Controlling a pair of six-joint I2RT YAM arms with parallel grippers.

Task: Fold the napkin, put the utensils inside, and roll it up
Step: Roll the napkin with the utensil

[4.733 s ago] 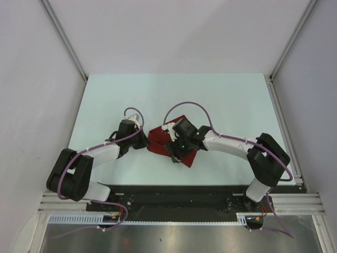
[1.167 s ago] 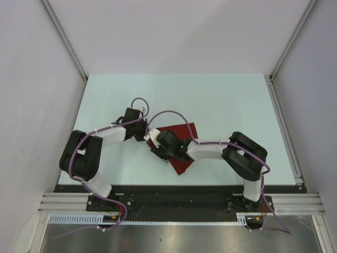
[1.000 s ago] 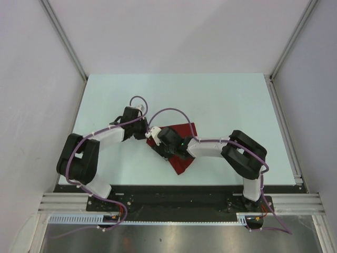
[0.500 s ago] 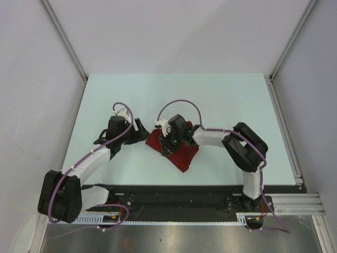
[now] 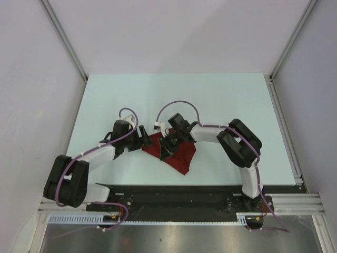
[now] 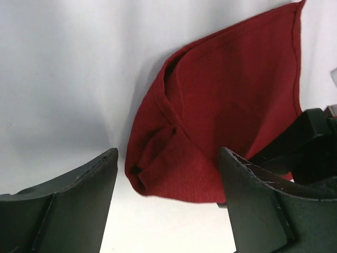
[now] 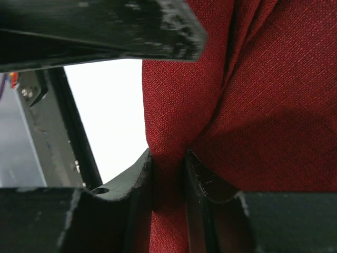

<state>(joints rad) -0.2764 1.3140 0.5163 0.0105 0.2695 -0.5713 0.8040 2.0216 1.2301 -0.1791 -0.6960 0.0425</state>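
The dark red napkin (image 5: 176, 153) lies bunched and only loosely folded at mid-desk (image 5: 221, 100), the right claw (image 7: 167, 169) clenched on a pleat and the left claw (image 6: 167, 158) spread wide around its end, with no utensils in sight and rolling apparently yet to come.

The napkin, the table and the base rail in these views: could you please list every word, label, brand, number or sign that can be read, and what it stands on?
None: no text can be read in any view.
The napkin is plain dark red cloth with no print or tag showing.
The table shows no marking.
Anything on the base rail is too small to read.
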